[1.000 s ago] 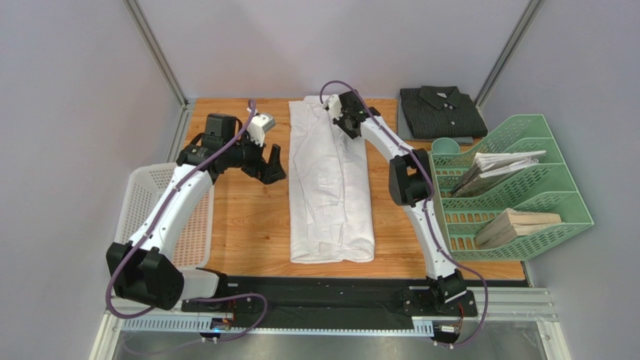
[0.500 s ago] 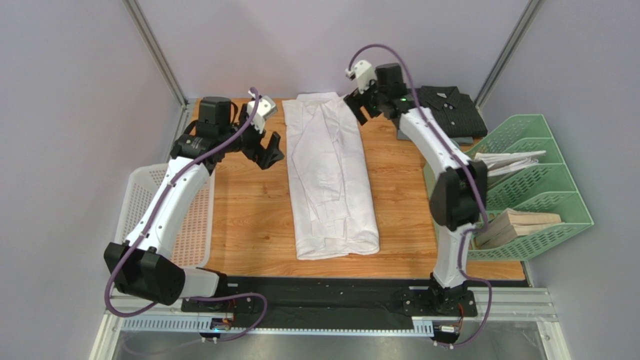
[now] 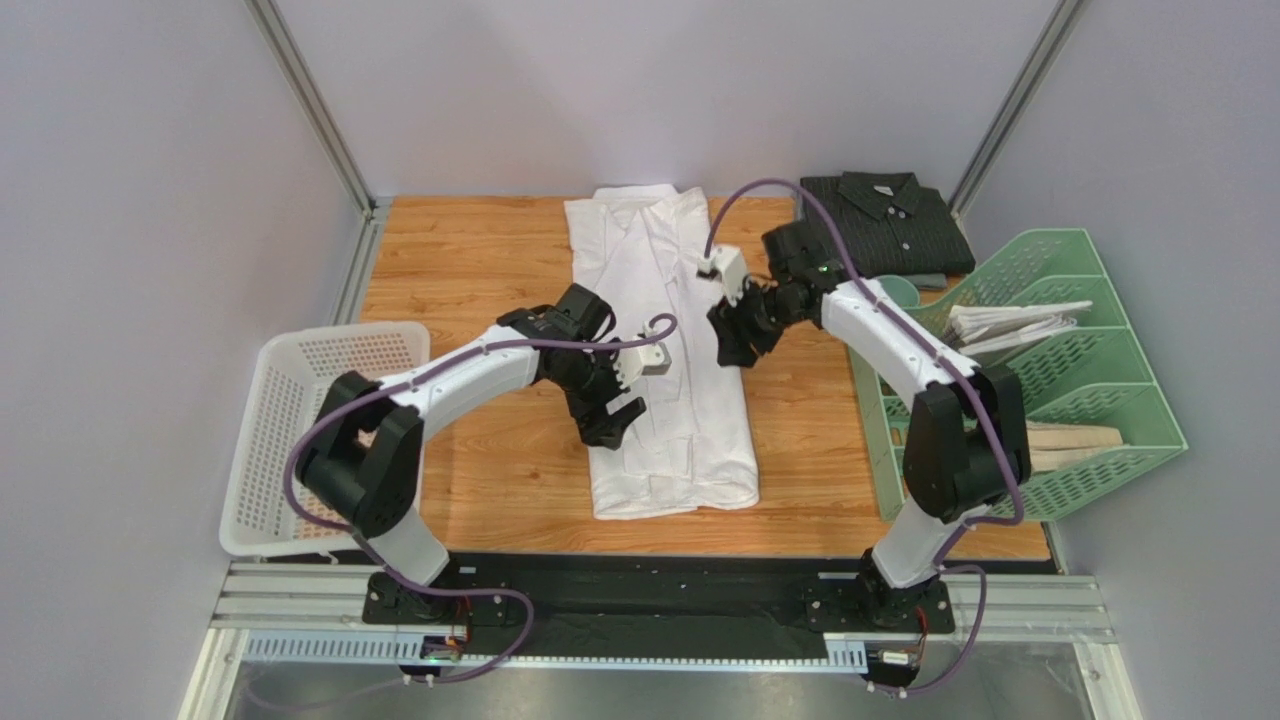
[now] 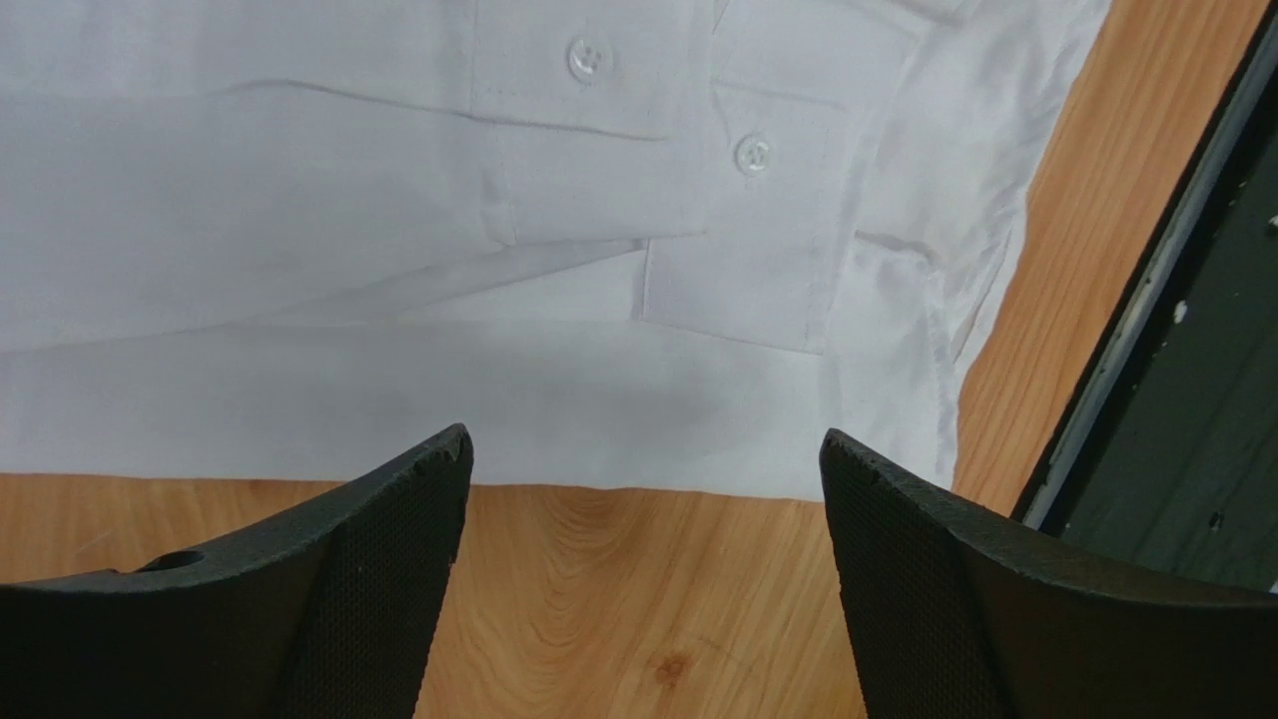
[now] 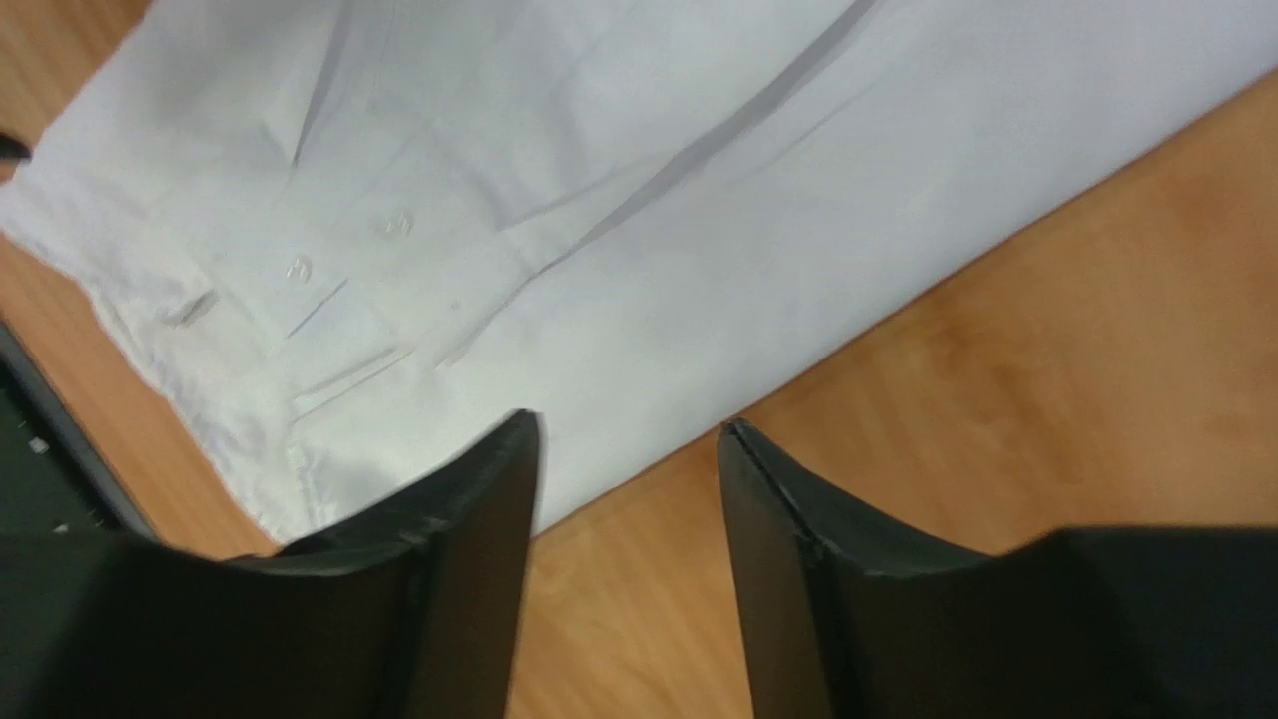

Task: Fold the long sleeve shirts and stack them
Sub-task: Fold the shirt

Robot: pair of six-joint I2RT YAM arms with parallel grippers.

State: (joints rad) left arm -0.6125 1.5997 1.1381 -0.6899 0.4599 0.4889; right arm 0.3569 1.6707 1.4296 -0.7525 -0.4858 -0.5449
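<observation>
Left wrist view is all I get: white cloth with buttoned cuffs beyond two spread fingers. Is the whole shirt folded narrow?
Observer: Yes. From the top camera the white shirt lies as one long strip, with its collar at the far edge of the table.
Operator: Where is the other arm?
Observer: The right gripper hovers at the strip's right edge, jaws apart, holding nothing.
Operator: And the second shirt?
Observer: The dark shirt lies folded at the far right corner, apart from the white one.
</observation>
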